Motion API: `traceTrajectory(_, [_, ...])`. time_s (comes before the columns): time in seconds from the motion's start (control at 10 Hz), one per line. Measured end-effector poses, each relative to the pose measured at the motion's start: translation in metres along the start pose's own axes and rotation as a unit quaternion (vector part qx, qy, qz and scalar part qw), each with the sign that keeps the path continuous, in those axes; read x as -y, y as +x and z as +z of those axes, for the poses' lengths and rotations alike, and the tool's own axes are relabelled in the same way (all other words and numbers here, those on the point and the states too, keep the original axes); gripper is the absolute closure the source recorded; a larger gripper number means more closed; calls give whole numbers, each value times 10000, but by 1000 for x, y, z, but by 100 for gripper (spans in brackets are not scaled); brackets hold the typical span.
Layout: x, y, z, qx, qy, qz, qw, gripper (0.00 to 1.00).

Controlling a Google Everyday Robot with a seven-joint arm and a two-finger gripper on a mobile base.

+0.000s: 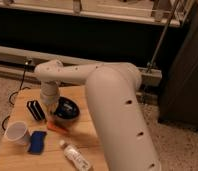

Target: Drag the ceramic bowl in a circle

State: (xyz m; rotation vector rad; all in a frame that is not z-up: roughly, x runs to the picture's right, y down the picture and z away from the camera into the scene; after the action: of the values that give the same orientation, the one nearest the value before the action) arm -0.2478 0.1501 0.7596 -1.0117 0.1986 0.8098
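The glossy black ceramic bowl (67,109) is held above the wooden table (22,160), near its middle. My white arm reaches in from the right, bends left, and its wrist comes down at the bowl's left rim. My gripper (51,106) is at that rim, mostly hidden by the wrist, next to the bowl's left edge.
A black comb-like object (36,110) lies left of the bowl. An orange carrot-like thing (57,128) lies just in front of it. A white paper cup (17,133), a blue sponge (37,142) and a white bottle (75,156) are at the front. Dark shelving stands behind.
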Motion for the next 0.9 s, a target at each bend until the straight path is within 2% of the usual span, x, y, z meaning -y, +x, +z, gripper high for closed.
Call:
traceTrajectory(0.2, [-9,95,23,-356,-333,394,9980,100])
traceTrajectory(0.4, [0,147,28,-443,-388,794,9951,100])
traceTrajectory(0.5, [16,171,25,-387,-323,1091,9928,100])
traceTrajectory(0.6, [44,198,18,-275,-164,1478,9885,100])
traceTrajectory(0.7, [63,210,12,-168,-50,1695,9854,100])
traceTrajectory(0.9, [120,223,-7,184,240,2182,9754,100])
